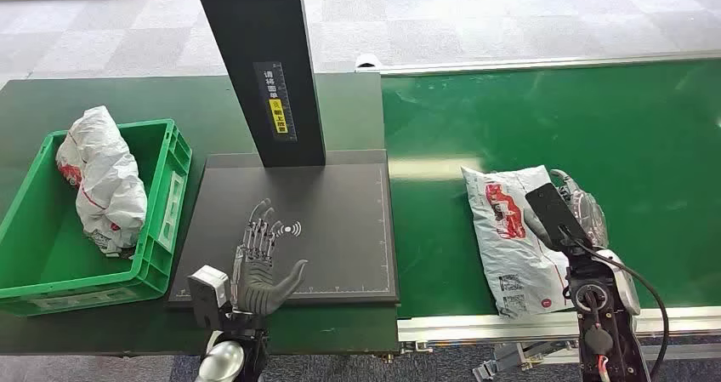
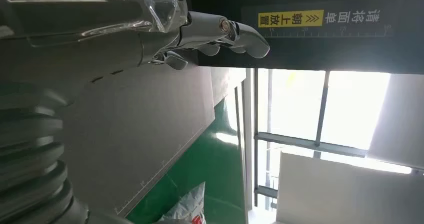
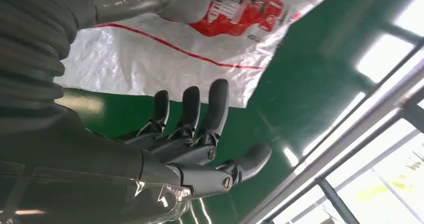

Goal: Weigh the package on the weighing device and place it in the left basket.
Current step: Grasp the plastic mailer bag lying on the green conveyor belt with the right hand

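Grey carpet tiles run behind a dark worktop (image 1: 102, 101) on the left and a green conveyor belt (image 1: 595, 118) on the right. On the worktop, a black weighing platform (image 1: 340, 220) stands beneath a dark upright post (image 1: 263, 59), and a green basket (image 1: 93, 271) sits at the left edge, with one crumpled white bag (image 1: 102, 178) already inside.

The package (image 1: 510, 229), a flat white plastic mailer with red print and a barcode label, lies on the belt near its front edge, just right of the platform. It looks thin, slack and slippery, with creased film that should bunch under pressure.

The right hand (image 3: 200, 149) is beside the package's far side with fingers spread and curved; its thumb (image 3: 150, 2) seems to lie over the film, though it does not yet hold the package. The left hand (image 1: 259, 267) hovers over the platform's front left part, fingers apart and empty.

Judging from this, the pick-up is still to come. A good grasp would gather the film between thumb and fingers rather than skim its surface, then lift clear of the belt's rail before crossing to the platform centre.
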Controlling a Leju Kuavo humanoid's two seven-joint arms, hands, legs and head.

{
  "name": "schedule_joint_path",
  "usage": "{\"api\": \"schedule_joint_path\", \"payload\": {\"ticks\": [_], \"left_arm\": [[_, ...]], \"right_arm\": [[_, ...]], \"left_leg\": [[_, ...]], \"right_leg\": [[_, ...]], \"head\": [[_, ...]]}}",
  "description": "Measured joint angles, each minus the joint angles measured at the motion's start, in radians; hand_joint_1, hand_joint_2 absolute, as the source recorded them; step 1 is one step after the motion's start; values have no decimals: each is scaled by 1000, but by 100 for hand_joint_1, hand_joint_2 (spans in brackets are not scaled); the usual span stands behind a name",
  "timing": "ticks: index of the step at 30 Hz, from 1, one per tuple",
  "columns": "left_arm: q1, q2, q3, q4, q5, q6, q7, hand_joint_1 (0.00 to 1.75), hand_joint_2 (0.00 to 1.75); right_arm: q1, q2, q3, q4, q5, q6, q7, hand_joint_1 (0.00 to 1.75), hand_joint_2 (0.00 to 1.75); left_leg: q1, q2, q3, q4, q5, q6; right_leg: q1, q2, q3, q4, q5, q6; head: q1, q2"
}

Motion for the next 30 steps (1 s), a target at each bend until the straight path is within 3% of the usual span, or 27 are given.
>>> {"api": "schedule_joint_path", "payload": {"ticks": [10, 19, 23, 30], "left_arm": [[-16, -2, -2, 7, 0, -10, 5, 0, 175], [-23, -3, -6, 20, 0, -15, 11, 0, 175], [-23, -3, -6, 26, 0, -18, 12, 0, 175], [-23, -3, -6, 36, 0, -23, 12, 0, 175]], "right_arm": [[-86, -1, 2, 351, 56, -43, 3, 0, 175], [-109, -1, 1, 501, 61, -40, 10, 0, 175], [-112, 0, 1, 523, 61, -38, 5, 171, 175], [-117, 0, -3, 533, 57, -33, -10, 175, 175]], "left_leg": [[0, 0, 0, 0, 0, 0], [0, 0, 0, 0, 0, 0], [0, 0, 1, 0, 0, 0], [0, 1, 3, 0, 0, 0]], "right_leg": [[0, 0, 0, 0, 0, 0], [0, 0, 0, 0, 0, 0], [0, 0, 0, 0, 0, 0], [0, 0, 2, 0, 0, 0]], "head": [[0, 0], [0, 0], [0, 0], [0, 0]]}}
